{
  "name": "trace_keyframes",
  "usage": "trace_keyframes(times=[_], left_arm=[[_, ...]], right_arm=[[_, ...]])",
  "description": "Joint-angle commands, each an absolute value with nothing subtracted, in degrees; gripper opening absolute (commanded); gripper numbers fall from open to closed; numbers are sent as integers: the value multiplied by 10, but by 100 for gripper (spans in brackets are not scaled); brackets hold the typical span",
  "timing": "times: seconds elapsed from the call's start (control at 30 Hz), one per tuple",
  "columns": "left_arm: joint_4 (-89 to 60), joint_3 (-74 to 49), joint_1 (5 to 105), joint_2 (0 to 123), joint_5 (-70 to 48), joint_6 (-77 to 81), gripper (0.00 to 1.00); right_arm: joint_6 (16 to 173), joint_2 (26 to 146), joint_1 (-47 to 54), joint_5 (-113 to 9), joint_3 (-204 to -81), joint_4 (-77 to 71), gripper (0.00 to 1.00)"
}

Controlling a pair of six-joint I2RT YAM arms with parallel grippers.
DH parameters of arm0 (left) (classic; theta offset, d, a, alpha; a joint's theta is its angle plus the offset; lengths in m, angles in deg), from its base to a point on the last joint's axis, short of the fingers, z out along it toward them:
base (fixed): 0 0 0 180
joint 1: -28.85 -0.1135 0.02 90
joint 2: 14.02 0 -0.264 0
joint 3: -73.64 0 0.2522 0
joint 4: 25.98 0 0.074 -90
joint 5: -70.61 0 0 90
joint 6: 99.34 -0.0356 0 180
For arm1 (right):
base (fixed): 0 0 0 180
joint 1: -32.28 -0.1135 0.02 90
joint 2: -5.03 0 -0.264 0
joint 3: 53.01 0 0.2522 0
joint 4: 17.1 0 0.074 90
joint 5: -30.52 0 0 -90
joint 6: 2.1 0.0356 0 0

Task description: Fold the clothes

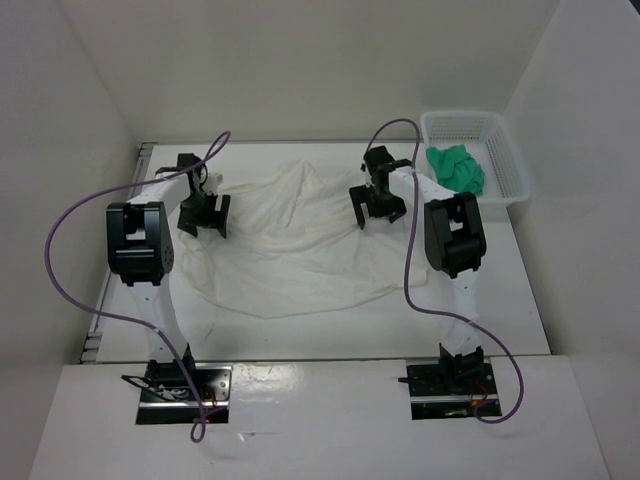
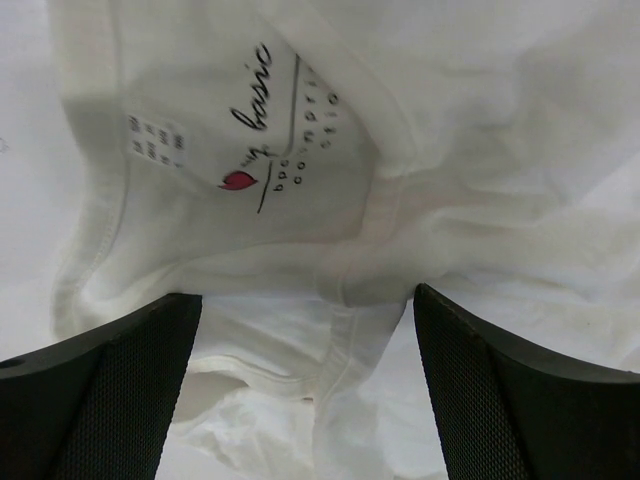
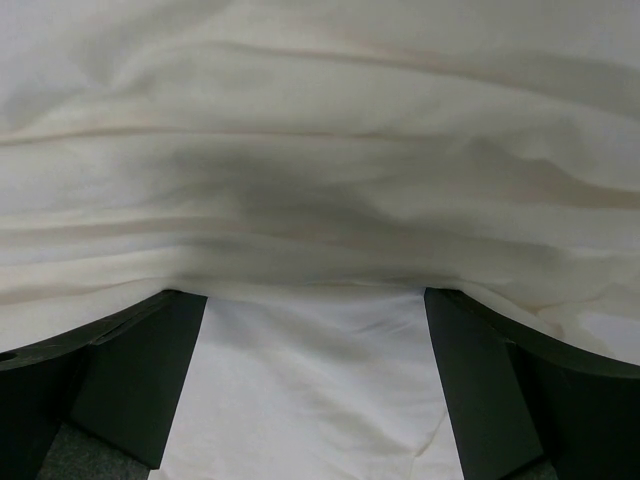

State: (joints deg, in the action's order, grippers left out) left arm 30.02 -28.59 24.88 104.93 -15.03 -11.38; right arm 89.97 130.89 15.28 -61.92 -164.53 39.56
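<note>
Top external view has the large plain white garment of thin, wrinkly fabric spread loosely across the middle of the white worktop. An arm is poised over each far side, probably to take matching grips for a fold. The left arm's jaws stand wide apart above the collar and its printed neck label, holding nothing. The right arm's jaws gape over a fabric edge, also empty. A small bright green cloth sits apart in the white plastic mesh basket.

Spread left hand above white garment
</note>
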Motion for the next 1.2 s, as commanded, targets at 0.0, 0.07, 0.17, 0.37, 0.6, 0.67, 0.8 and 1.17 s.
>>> trace_keyframes(times=[0.0, 0.07, 0.17, 0.37, 0.6, 0.67, 0.8, 1.17], left_arm=[[272, -308, 240, 1088, -145, -104, 93], [272, -328, 240, 1095, -152, -104, 93], [272, -359, 240, 1101, -157, -104, 93], [272, -400, 240, 1089, -162, -122, 93], [326, -371, 229, 961, -171, -165, 93], [333, -317, 229, 901, -212, -181, 93], [295, -205, 229, 818, -281, -223, 93], [218, -96, 223, 810, -250, -298, 62]], right_arm=[[899, 1354, 158, -657, -1679, 366, 99], [899, 1362, 158, -657, -1692, 366, 99], [899, 1377, 158, -657, -1716, 371, 99], [899, 1377, 158, -651, -1746, 371, 99], [881, 1274, 158, -599, -1701, 376, 99], [874, 1220, 158, -575, -1662, 371, 99], [847, 1146, 158, -546, -1599, 371, 99], [796, 1044, 194, -510, -1477, 360, 99]])
